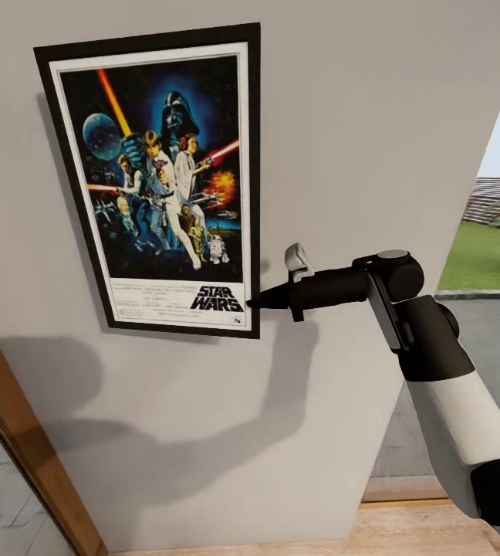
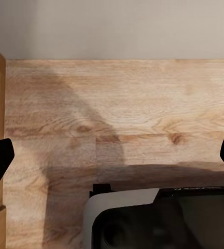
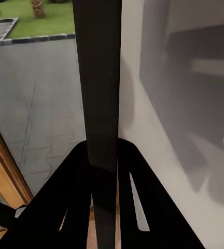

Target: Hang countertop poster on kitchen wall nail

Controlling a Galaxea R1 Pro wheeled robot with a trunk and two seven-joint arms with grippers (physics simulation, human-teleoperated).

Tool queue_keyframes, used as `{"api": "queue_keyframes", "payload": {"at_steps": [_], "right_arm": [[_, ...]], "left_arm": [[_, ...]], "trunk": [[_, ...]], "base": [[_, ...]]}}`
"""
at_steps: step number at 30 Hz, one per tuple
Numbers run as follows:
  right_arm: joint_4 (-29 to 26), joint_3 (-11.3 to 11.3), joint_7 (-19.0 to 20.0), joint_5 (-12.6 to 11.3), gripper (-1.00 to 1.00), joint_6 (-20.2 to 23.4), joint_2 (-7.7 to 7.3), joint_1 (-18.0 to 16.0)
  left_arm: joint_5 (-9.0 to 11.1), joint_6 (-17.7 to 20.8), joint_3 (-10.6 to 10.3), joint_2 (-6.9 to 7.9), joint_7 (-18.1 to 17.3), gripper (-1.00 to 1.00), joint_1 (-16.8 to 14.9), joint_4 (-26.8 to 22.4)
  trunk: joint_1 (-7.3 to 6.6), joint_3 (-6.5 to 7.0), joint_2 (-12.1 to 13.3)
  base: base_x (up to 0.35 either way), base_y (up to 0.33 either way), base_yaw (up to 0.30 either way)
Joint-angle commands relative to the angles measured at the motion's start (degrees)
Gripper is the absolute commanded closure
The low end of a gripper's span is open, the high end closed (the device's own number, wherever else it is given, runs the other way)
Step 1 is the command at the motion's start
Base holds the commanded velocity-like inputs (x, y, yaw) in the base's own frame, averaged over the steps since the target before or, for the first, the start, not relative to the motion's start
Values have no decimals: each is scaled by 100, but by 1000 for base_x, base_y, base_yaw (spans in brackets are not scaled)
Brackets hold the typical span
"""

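Observation:
The Star Wars poster (image 1: pixel 165 170) lies flat against the pale grey wall (image 1: pixel 373 116), slightly tilted, casting a shadow on its left side. My right gripper (image 1: pixel 256 303) is shut on the poster's black frame at the lower right corner. In the right wrist view the frame edge (image 3: pixel 99 78) runs straight between the fingers (image 3: pixel 70 202), with the gripper (image 3: pixel 102 155) clamped on it. My left gripper (image 2: pixel 112 158) hangs open over the wooden floor (image 2: pixel 143 104), holding nothing. Any wall nail is hidden behind the poster. The kitchen countertop is out of view.
A wooden door frame (image 1: pixel 18 432) runs up the lower left. To the right of the wall an opening shows grey paving (image 1: pixel 489 340) and lawn (image 1: pixel 485 255). Wooden floor (image 1: pixel 404 533) lies below. The robot's base (image 2: pixel 158 218) sits beneath the left gripper.

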Motion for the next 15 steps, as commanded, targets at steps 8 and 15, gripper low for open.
{"api": "queue_keyframes", "payload": {"at_steps": [8, 15], "right_arm": [[1, 8, -3, -52, 100, 73, -4, -5], [1, 12, -3, -47, 100, 73, -6, -5]], "left_arm": [[-20, -6, 30, -4, -41, -100, 0, -6], [-20, -6, 30, -4, -41, -100, 0, -6]], "trunk": [[3, -9, -10], [3, -9, -10]], "base": [[0, 0, 0], [1, 0, 0]]}}
